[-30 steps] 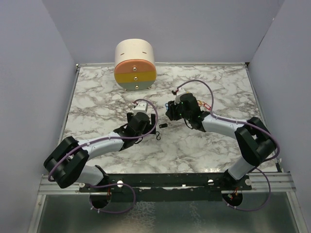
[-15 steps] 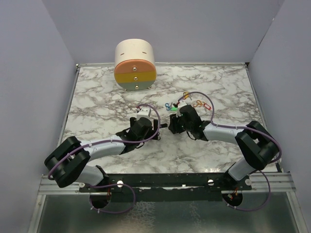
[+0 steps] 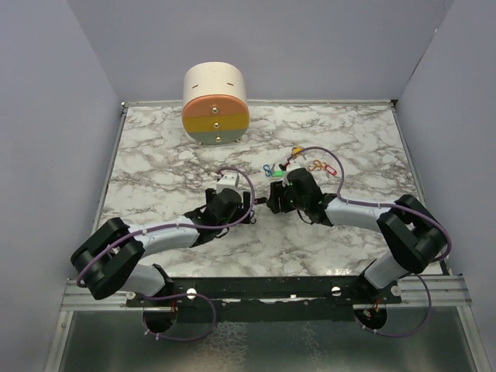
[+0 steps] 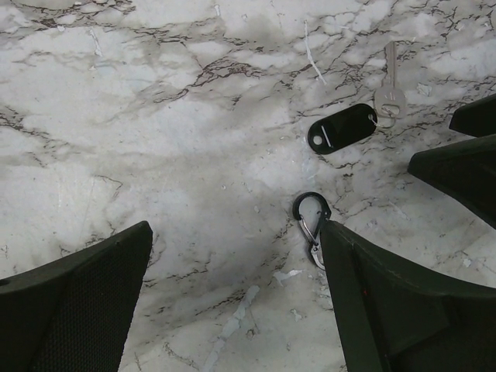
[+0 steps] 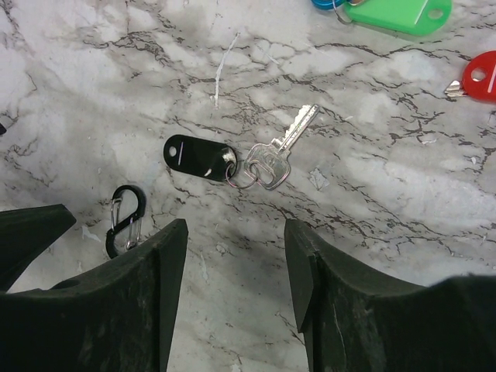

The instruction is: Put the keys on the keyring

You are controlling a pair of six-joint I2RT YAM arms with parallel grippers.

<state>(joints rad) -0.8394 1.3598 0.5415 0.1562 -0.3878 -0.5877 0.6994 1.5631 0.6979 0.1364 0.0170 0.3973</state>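
Observation:
A black carabiner keyring (image 4: 311, 217) lies on the marble, partly hidden behind my left gripper's right finger (image 4: 403, 302). My left gripper (image 4: 236, 240) is open and empty, low over the table. A black key tag (image 5: 195, 157) with a silver key (image 5: 279, 151) lies just beyond my right gripper (image 5: 235, 232), which is open and empty; the carabiner also shows in the right wrist view (image 5: 124, 219). Green (image 5: 403, 12), red (image 5: 480, 77) and blue (image 3: 266, 168) keys lie farther back, and a yellow key (image 3: 297, 150) behind them. The two grippers (image 3: 246, 209) (image 3: 273, 203) face each other closely.
A round cream container (image 3: 215, 105) with orange, yellow and grey drawer fronts stands at the back left of the marble table (image 3: 155, 155). Purple walls enclose the table's sides. A black rail (image 3: 263, 288) runs along the near edge.
My right gripper has moved nearer, uncovering more of the coloured keys behind it. My left gripper has shifted slightly nearer. The black tag still shows between them in the top view.

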